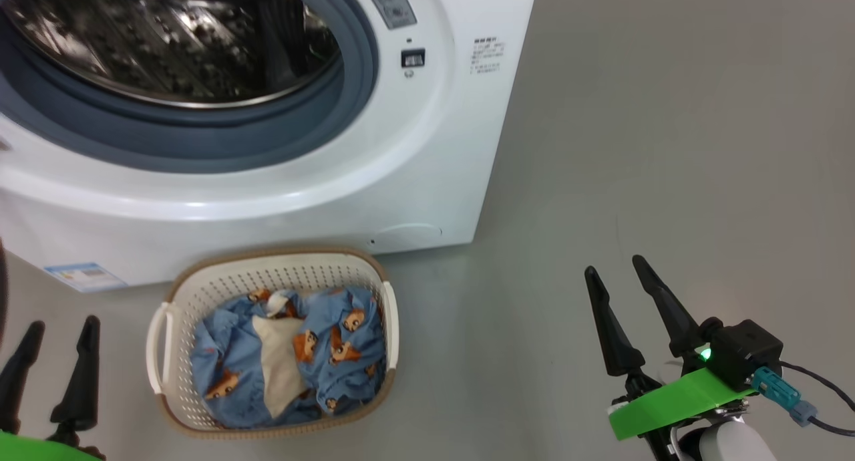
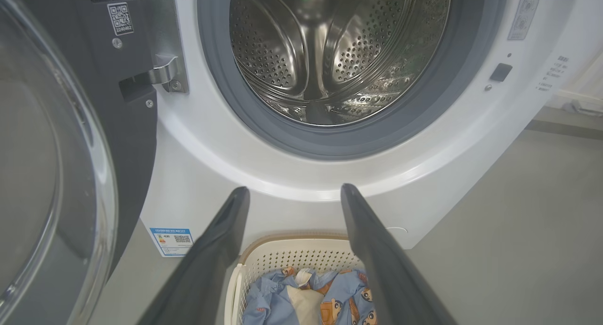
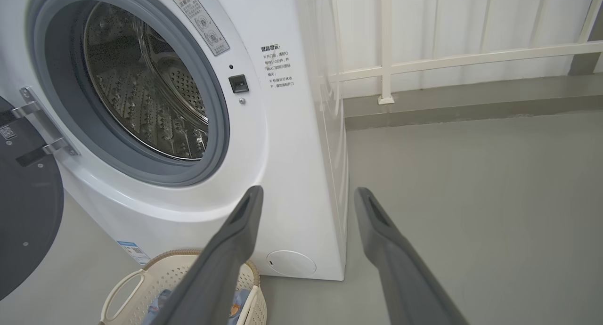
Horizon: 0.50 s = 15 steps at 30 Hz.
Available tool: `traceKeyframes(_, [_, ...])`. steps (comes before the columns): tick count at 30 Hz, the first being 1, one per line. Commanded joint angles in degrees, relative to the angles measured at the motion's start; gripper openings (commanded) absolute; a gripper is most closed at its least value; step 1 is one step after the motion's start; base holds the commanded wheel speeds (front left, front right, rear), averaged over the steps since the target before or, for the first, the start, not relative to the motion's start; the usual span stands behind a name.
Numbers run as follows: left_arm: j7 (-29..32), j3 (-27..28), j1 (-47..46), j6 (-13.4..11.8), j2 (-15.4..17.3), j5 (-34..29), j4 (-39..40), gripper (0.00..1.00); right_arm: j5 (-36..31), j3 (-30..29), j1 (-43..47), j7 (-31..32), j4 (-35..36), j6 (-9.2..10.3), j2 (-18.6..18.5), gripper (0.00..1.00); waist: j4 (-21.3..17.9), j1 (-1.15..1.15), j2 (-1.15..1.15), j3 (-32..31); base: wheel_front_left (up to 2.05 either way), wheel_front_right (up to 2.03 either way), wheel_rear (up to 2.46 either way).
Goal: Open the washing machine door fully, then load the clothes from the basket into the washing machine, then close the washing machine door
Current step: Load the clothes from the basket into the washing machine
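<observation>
On the grey floor point(image 1: 668, 147) before the robot, the washing machine point(image 1: 414, 154) stands with its mouth uncovered. Its steel drum point(image 2: 330, 56) looks bare of laundry as far as the wrist views reach inside. The washing machine door point(image 2: 52, 165) is swung well clear of the opening on its metal hinge point(image 2: 165, 73), off to the robot's left, with the glass bowl facing outward. The opening step therefore appears complete.

The basket point(image 1: 220, 284) sits on the floor just in front of the machine's base, below the opening. All the clothes point(image 1: 347, 354) lie heaped inside it, blue printed fabric with a small beige cloth point(image 1: 277, 371) on top near the middle. By that showing, loading has not begun, and closing the door comes after it.

The left claw point(image 1: 63, 322) hangs just to the left of the basket, fingers spread and gripping nothing. The right claw point(image 1: 613, 264) hovers well apart to the right over bare floor, likewise spread and empty. Neither touches the basket or the fabric.
</observation>
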<state>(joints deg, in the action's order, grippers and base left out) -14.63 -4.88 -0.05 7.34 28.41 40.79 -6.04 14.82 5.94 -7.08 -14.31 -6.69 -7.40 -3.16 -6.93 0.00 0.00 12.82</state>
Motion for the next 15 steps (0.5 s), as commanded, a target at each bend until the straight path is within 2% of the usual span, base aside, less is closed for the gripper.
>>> traceKeyframes(1, [-0.37, 2.02, -3.10, 0.14, 2.80, 0.61, 0.69, 1.00, 0.74, 1.63, -1.33, -0.69, 1.99, -0.09, 0.26, 1.00, -0.75, 0.00, 0.00, 3.12, 0.00, 0.00, 0.00])
traceKeyframes(15, [-0.37, -4.22, -7.97, 0.14, 9.70, 4.21, -1.66, 1.00, 2.10, 3.26, -3.13, -0.69, 5.33, -0.09, 0.28, 1.00, -2.57, 0.00, 0.00, 12.50, 0.00, 0.00, 0.00])
